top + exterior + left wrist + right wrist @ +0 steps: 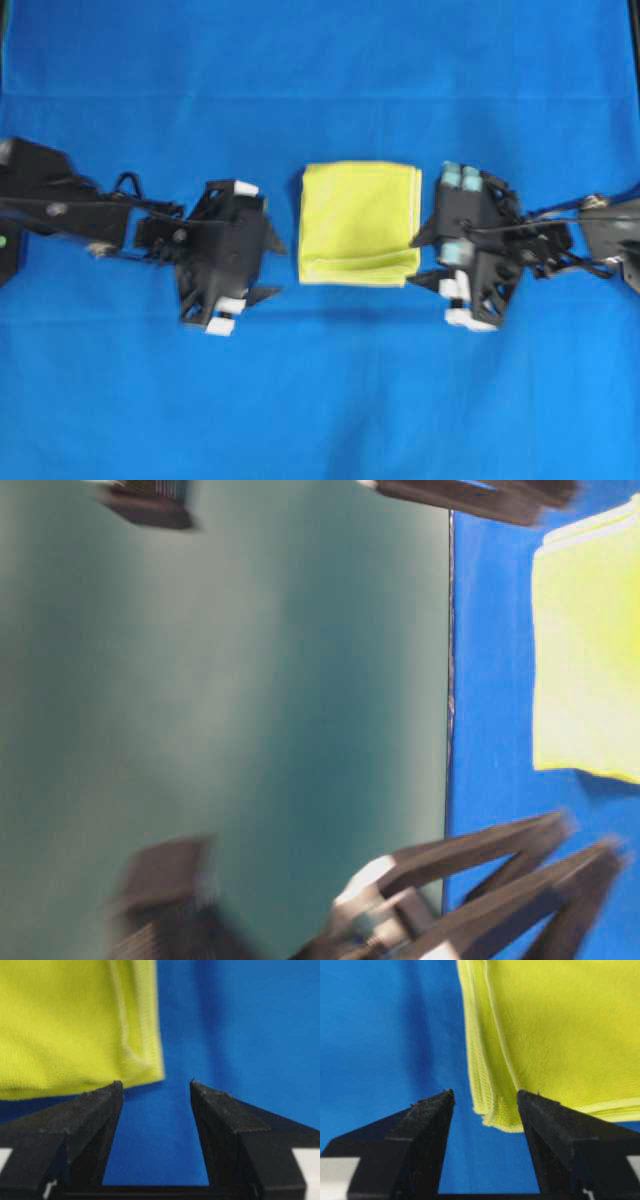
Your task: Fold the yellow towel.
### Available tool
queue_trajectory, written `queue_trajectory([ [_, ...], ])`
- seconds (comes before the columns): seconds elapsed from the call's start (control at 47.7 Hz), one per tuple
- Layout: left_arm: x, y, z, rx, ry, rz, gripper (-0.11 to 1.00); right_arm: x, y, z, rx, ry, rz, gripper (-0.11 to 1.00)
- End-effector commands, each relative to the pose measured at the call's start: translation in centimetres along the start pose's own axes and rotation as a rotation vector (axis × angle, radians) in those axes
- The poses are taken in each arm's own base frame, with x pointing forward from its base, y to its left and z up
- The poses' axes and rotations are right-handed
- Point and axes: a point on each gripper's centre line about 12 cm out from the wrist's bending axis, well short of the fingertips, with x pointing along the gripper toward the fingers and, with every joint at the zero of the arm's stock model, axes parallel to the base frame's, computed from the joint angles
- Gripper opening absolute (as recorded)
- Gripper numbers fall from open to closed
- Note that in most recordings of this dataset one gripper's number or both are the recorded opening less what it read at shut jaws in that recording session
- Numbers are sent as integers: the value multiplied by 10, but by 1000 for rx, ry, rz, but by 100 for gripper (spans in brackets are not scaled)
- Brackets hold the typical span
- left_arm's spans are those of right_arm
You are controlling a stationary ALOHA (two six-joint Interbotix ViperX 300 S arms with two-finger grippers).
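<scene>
The yellow towel [359, 223] lay folded near the middle of the blue-covered tabletop [320, 400]. The left gripper [262, 243] and right gripper [425, 262] flanked it, both spread apart and holding nothing.

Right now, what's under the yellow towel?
The yellow towel lies folded in layers on the blue cloth, which shows all around it. Anything beneath the towel is covered; no bulge shows.

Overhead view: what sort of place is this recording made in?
Probably a lab bench set up for robot trials: a plain blue cloth covers the whole surface, two black arms face each other with the left tool and right tool open, and only a folded yellow towel lies between.
</scene>
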Motion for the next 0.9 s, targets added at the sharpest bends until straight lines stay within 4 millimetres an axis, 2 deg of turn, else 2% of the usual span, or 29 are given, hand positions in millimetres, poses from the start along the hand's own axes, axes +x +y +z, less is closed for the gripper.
queue_trajectory([
  [0.0,-31,-7,19,15,-93,-11,52,-27,-1,13,6,-83,16,58],
  [0.231,-100,-9,22,29,-271,-8,51,-83,-16,13,-10,-262,26,58],
  [0.377,-142,-6,8,50,-413,18,51,-119,-28,9,-41,-393,9,58],
  [0.503,-176,-6,-8,54,-513,29,51,-141,-37,-1,-65,-484,-7,58],
  [0.671,-201,-6,-42,51,-601,45,51,-154,-50,-25,-66,-560,-29,58],
  [0.88,-206,-5,-85,19,-649,61,51,-145,-55,-57,-72,-585,-10,58],
])
